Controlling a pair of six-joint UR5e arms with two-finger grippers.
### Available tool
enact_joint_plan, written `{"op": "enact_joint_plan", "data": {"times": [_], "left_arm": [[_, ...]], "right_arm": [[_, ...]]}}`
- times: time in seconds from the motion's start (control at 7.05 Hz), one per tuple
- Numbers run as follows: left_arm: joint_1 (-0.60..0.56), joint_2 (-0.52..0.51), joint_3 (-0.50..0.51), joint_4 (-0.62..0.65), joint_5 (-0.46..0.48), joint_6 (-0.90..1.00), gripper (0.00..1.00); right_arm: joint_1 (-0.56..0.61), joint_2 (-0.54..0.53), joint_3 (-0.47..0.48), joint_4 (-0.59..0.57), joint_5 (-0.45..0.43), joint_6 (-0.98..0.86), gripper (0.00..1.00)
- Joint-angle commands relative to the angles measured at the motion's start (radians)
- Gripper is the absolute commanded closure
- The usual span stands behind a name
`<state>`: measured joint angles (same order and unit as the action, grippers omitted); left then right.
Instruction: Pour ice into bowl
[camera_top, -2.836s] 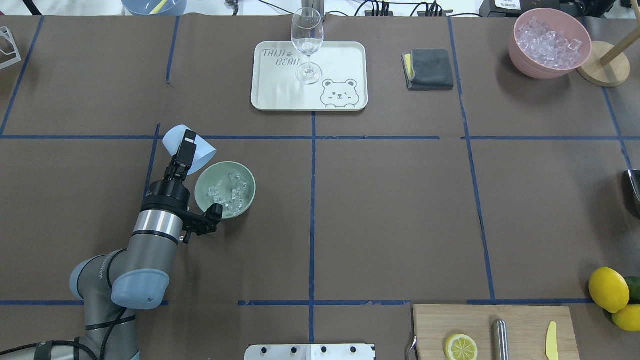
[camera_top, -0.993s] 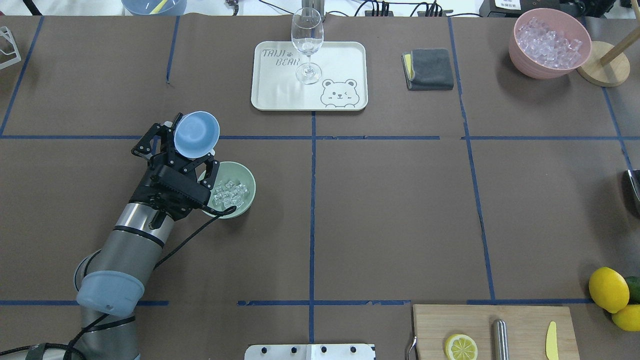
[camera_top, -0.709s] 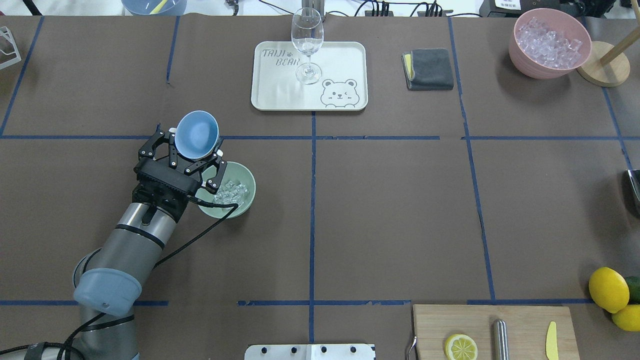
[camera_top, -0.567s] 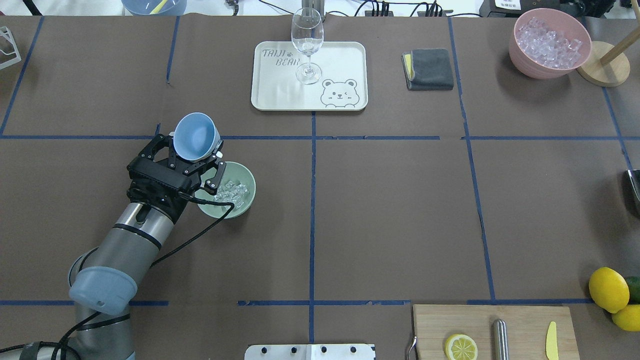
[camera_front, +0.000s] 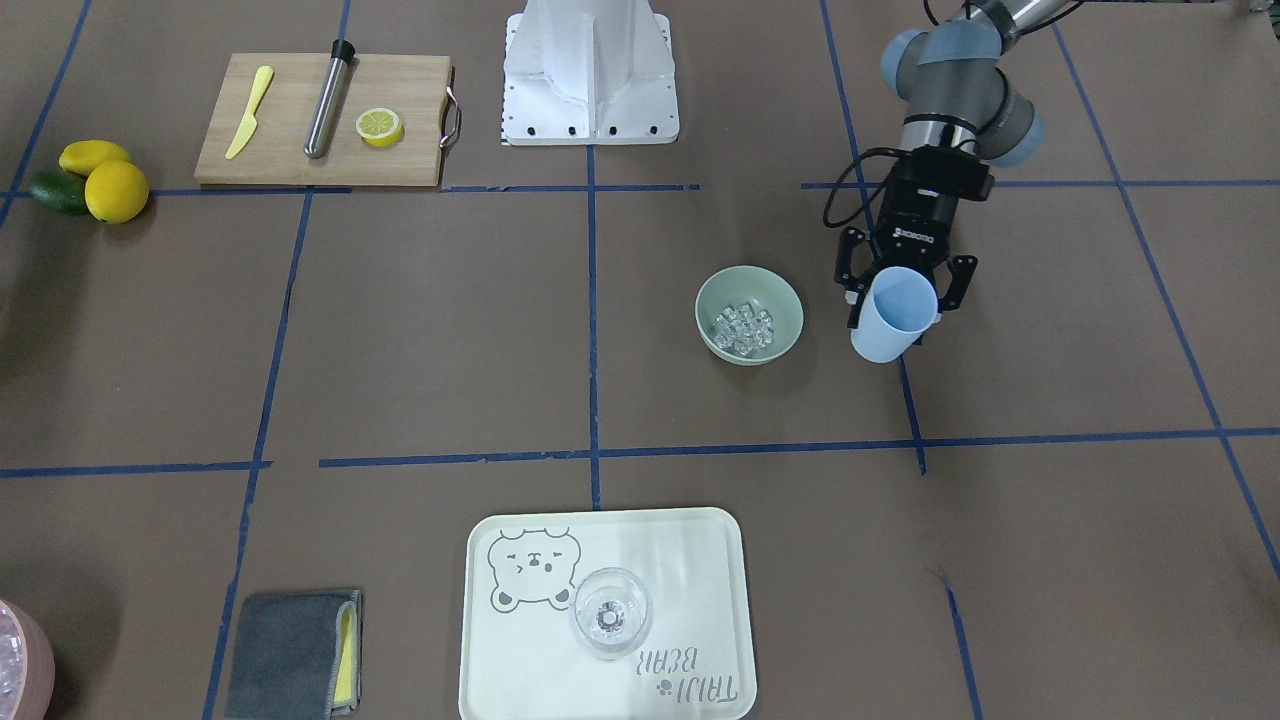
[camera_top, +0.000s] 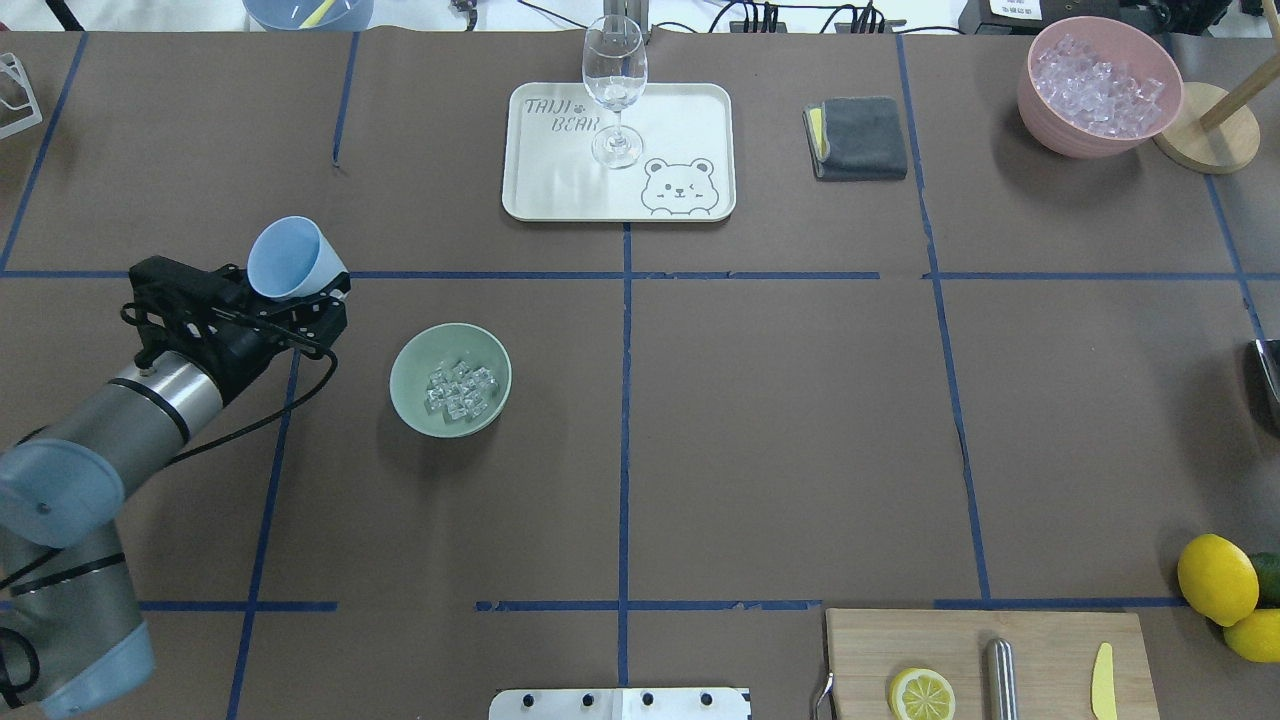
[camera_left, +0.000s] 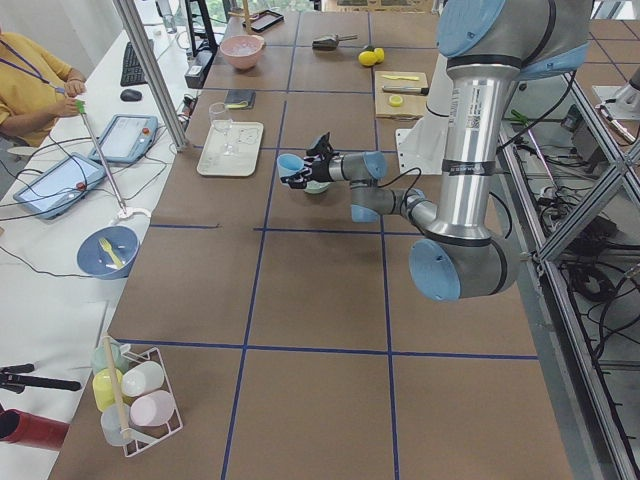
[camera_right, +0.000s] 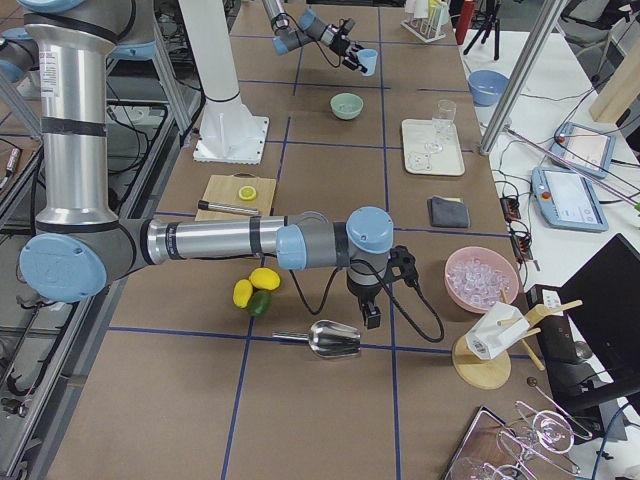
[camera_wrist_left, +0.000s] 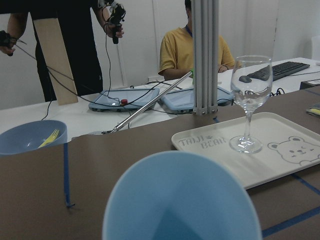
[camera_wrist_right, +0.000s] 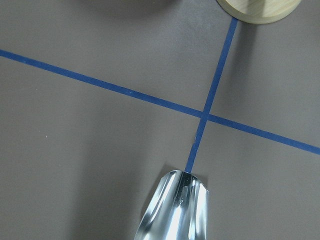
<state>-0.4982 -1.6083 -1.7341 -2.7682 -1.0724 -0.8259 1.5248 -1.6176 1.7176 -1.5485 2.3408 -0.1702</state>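
Risk: left gripper (camera_front: 906, 300) pinches the light blue cup (camera_front: 890, 330) above the table. A loose pinch could drop it, or a low swing could clip the bowl (camera_front: 745, 352) and scatter cubes. Right gripper (camera_right: 371, 312): open and empty. Ice (camera_front: 745, 326): clear whitish cubes, heaped mid-bowl, right of cup in overhead view.

— What colour is the bowl (camera_top: 408, 365)?
— Sage green; its ice (camera_top: 460, 390) is clear-white. The cup (camera_top: 285, 258) is light blue.
— And the tray (camera_top: 690, 120)?
— Cream, with a grey bear outline. The table (camera_top: 800, 400) is brown, gridded in blue tape; the cloth (camera_top: 862, 135) is grey, yellow-edged.
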Motion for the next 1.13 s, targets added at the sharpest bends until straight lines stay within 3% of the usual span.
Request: {"op": "enact_joint_plan", "data": {"times": [0.0, 0.14, 0.43, 0.57, 0.99], "left_arm": [[-0.1, 0.126, 0.001, -0.01, -0.138, -0.16, 1.0], [-0.1, 0.169, 0.008, -0.027, -0.138, -0.294, 1.0], [-0.099, 0.264, 0.112, -0.217, -0.101, -0.386, 1.0], [-0.092, 0.266, 0.163, -0.24, 0.008, -0.39, 1.0], [-0.051, 0.268, 0.225, -0.24, 0.066, -0.381, 1.0]], "right_arm": [[0.0, -0.004, 0.0, -0.001, 0.0, 0.008, 0.0], [0.0, -0.004, 0.0, 0.001, 0.0, 0.008, 0.0], [0.0, -0.004, 0.0, 0.001, 0.0, 0.008, 0.0], [0.0, -0.004, 0.0, 0.001, 0.0, 0.005, 0.0], [0.0, -0.004, 0.0, 0.001, 0.0, 0.004, 0.0]]}}
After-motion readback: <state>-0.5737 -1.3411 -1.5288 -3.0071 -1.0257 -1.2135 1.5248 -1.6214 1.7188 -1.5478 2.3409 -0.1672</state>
